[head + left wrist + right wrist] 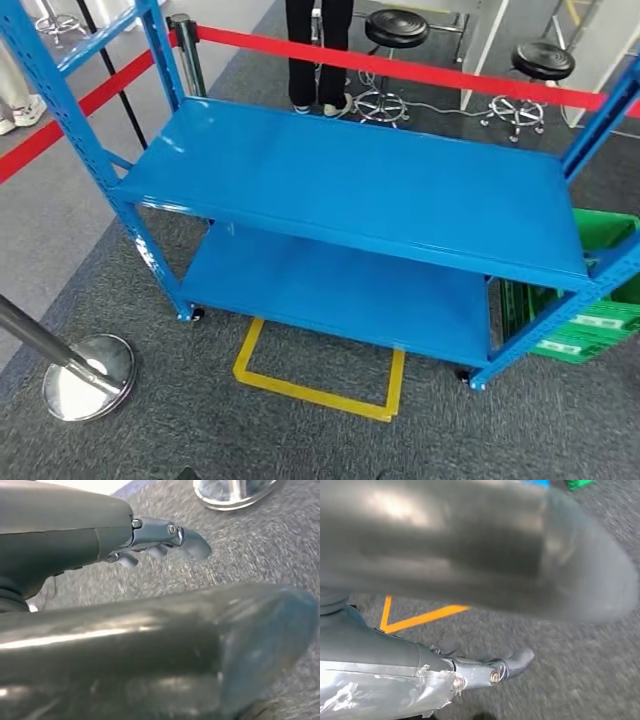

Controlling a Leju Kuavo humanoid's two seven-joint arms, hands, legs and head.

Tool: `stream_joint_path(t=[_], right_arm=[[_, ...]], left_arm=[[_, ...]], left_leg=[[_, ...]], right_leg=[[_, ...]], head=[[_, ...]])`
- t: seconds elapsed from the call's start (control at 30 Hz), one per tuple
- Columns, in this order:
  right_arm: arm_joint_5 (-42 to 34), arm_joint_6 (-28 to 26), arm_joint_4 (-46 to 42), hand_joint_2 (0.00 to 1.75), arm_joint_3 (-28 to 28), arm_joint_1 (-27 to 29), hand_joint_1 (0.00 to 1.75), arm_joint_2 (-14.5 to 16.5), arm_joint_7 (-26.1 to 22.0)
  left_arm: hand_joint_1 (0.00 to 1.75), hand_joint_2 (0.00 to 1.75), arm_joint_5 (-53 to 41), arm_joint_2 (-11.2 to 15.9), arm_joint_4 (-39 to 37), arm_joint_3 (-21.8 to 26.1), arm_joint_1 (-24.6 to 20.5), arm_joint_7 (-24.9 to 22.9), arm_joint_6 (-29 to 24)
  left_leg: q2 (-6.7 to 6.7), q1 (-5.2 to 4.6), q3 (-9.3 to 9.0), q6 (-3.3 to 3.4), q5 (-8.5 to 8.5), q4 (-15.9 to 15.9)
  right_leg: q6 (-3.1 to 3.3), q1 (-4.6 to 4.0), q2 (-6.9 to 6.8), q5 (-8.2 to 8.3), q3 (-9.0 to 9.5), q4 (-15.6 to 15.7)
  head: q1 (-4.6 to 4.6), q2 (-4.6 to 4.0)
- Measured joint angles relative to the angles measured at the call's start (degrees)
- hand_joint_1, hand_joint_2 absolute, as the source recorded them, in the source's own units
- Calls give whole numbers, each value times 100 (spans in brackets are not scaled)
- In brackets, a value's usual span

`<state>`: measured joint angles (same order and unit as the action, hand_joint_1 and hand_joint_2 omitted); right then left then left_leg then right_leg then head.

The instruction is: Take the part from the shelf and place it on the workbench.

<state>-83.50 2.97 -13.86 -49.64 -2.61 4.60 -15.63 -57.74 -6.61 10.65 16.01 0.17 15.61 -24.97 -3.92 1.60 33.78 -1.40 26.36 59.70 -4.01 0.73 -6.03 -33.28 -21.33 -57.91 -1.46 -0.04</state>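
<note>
A blue metal shelf (355,190) on castors stands in front of me in the head view. Its upper board and its lower board (340,290) show bare blue metal. My left hand (151,630) hangs over grey carpet, its thick thumb and dark fingers (170,532) stretched out and apart, holding nothing. In the same way my right hand (471,555) hangs above the carpet, with its fingers (508,665) extended and nothing between them and the thumb.
A green crate (604,320) sits behind the shelf's right end. A yellow floor marking (317,390) lies before the shelf. A chrome stanchion base (87,375) is at the near left. Red barrier tape (392,65), a person's legs (317,60) and two stools (396,30) stand beyond.
</note>
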Motion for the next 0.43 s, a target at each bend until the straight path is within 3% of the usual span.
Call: stream_joint_path(t=[0.03, 0.07, 0.1, 0.13, 0.2, 0.23, 0.27, 0.3, 0.33, 0.4, 0.43], right_arm=[[-4, 0, -1, 0, -2, -30, 0, 1, 8], [-4, -2, 2, 0, -3, -53, 0, 3, 19], [-4, -8, 4, 0, -6, -62, 0, 5, 34], [-5, -16, 7, 0, -10, -53, 0, 7, 47], [-7, -37, 15, 0, -25, -8, 0, 9, 63], [-7, -47, 19, 0, -35, 13, 0, 10, 69], [-8, -55, 24, 0, -43, 29, 0, 12, 76], [-8, -62, 28, 0, -49, 41, 0, 14, 84], [-7, -69, 33, 0, -53, 55, 0, 15, 90], [-5, -92, 44, 0, -73, 80, 0, 17, 96], [-5, -99, 48, 0, -80, 88, 0, 18, 96]], left_arm=[[0, 0, 7, 0, 1, 9, -7, 1, 1], [0, 0, 19, 2, 1, 20, -16, 1, 5], [0, 0, 31, 3, 2, 32, -22, 1, 14], [0, 0, 40, 2, 2, 44, -23, -3, 25], [0, 0, 54, 1, 2, 65, -21, -22, 45], [0, 0, 54, 2, 2, 73, -19, -40, 50], [0, 0, 54, 2, 2, 81, -18, -56, 52], [0, 0, 54, 2, 2, 92, -16, -67, 55], [0, 0, 54, 1, -2, 106, -7, -78, 57], [0, 0, 56, -1, -16, 134, -3, -87, 66], [0, 0, 57, -1, -22, 139, 1, -90, 68]], left_leg=[[62, 20, -79, 31, 26, -34], [108, 27, -171, 56, 65, -69], [150, 28, -285, 75, 121, -122], [184, 21, -410, 88, 189, -188], [257, -6, -725, 103, 339, -350], [279, -28, -912, 108, 423, -432], [287, -56, -1111, 109, 516, -507], [275, -85, -1315, 111, 623, -574], [254, -109, -1490, 112, 739, -627], [213, -155, -1778, 81, 1003, -653], [207, -163, -1828, 70, 1068, -649]], right_leg=[[-31, 7, 78, 135, -79, -225], [-47, 18, 207, 254, -285, -555], [-49, 27, 349, 292, -535, -933], [-36, 23, 475, 199, -810, -1259], [27, -9, 567, -363, -1321, -1571], [71, -33, 575, -654, -1523, -1549], [125, -57, 576, -813, -1689, -1431], [196, -85, 560, -700, -1824, -1221], [281, -122, 506, -285, -1936, -957], [402, -205, 384, 856, -2049, -544], [426, -229, 342, 1190, -2068, -464]], head=[[33, 1], [67, 1], [92, 1], [112, 1], [140, 1], [158, 1], [173, 1], [183, 1], [190, 0], [156, -1], [143, -1]])
